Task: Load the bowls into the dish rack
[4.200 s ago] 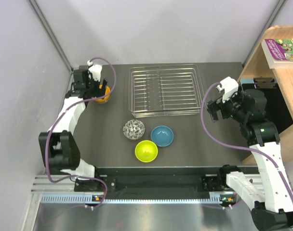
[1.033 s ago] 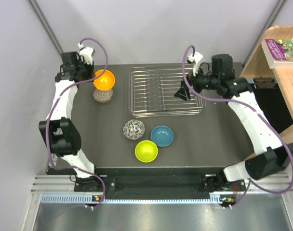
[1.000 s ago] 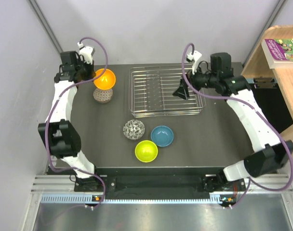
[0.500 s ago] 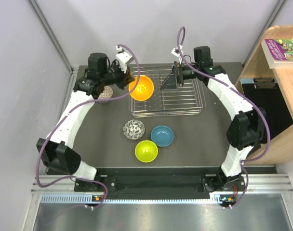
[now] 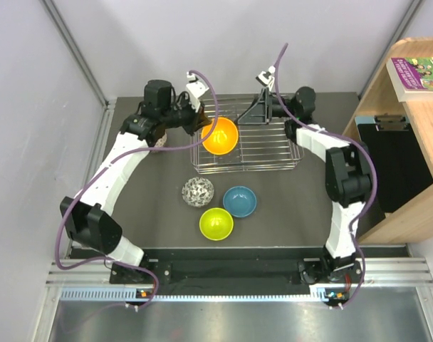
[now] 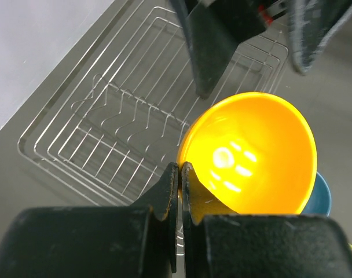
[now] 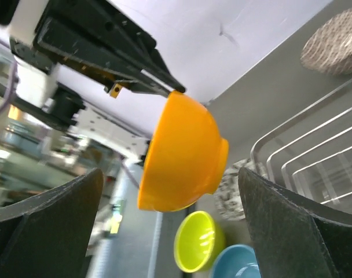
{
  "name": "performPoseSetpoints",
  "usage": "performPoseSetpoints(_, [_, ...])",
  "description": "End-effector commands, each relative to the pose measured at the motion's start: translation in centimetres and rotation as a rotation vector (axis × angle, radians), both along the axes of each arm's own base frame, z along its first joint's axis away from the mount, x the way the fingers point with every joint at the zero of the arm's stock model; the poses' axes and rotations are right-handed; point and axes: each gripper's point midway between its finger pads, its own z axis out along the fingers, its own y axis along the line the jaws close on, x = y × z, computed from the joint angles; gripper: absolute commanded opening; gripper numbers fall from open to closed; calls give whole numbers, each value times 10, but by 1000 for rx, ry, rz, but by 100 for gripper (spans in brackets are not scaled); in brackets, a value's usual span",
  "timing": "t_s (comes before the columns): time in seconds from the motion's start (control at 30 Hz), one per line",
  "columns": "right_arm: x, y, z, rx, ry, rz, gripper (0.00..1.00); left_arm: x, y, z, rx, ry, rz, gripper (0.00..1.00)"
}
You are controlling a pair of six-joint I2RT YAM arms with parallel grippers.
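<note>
My left gripper (image 6: 180, 168) is shut on the rim of the orange bowl (image 6: 251, 156), which hangs tilted above the left half of the dish rack (image 5: 273, 153). The right gripper (image 5: 256, 114) is open and empty over the rack's rear edge, facing the orange bowl (image 7: 184, 153) a short way off. On the table in front of the rack sit the mosaic bowl (image 5: 198, 191), the blue bowl (image 5: 239, 201) and the lime green bowl (image 5: 216, 224). The pinkish bowl (image 7: 332, 43) stands upright left of the rack, mostly hidden by the left arm in the top view.
A wooden shelf (image 5: 409, 135) with a book (image 5: 419, 71) on it stands off the table's right side. Grey walls close in the back and the left. The rack's wires (image 6: 106, 127) hold nothing.
The left arm carried the orange bowl rightward, from above the pinkish bowl to over the rack. The right arm swung left and back to the rack's rear edge, staying open.
</note>
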Motion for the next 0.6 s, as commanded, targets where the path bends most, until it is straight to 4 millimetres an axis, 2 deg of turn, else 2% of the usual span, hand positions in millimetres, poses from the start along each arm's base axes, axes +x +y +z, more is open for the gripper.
performPoseSetpoints(0.0, [-28, -7, 23, 83, -130, 101, 100, -3, -20, 39, -58, -117, -69, 0])
performPoseSetpoints(0.33, [-10, -2, 2, 64, -79, 4, 99, -10, -35, 41, -58, -120, -100, 0])
performPoseSetpoints(0.5, [-13, -1, -6, 35, -57, -13, 100, -10, -37, 41, -52, -126, -101, 0])
performPoseSetpoints(0.53, [-15, -1, -3, 31, -100, -21, 100, -10, -37, 41, -47, -131, -99, 0])
performPoseSetpoints(0.57, [-14, 0, -6, 12, -60, -32, 99, -9, -37, 41, -45, -131, -98, 0])
